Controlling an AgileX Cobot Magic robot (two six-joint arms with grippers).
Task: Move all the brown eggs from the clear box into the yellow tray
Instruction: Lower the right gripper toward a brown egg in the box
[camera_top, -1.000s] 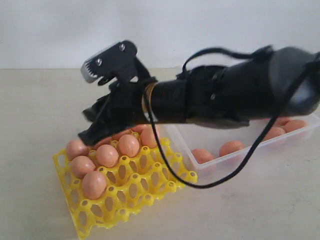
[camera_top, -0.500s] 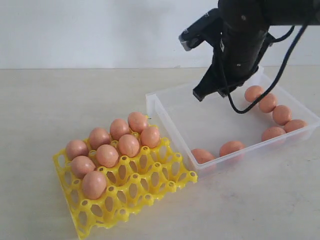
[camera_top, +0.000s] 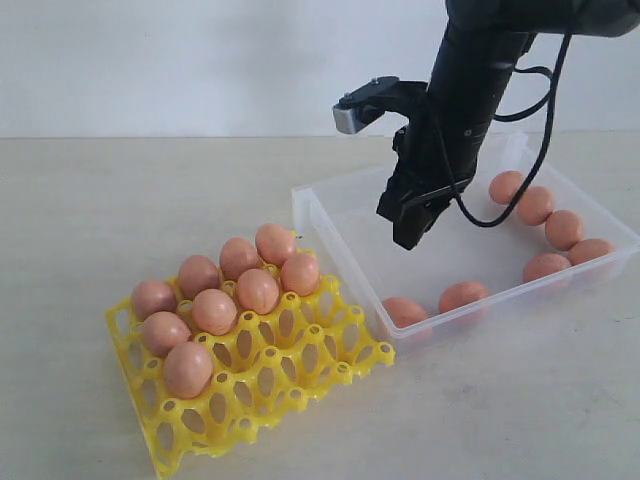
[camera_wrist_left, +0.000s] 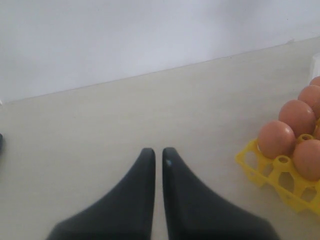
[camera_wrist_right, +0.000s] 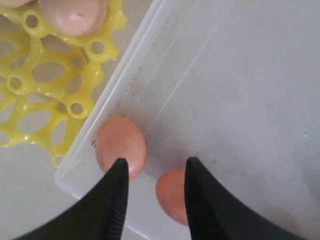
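Brown eggs (camera_top: 257, 290): nine sit in the yellow tray (camera_top: 290, 375), seven in the clear box (camera_top: 345, 225) beside it, on a pale table (camera_top: 100, 200) before a white wall (camera_top: 150, 60). The right gripper (camera_top: 412, 235) hangs over the box, jaws apart, empty; the left gripper (camera_wrist_left: 157, 152) is pinched together.

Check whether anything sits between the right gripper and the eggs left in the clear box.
Nothing visible does. The right gripper hangs open above the clear box, and the two nearest eggs lie uncovered below it by the box's wall.
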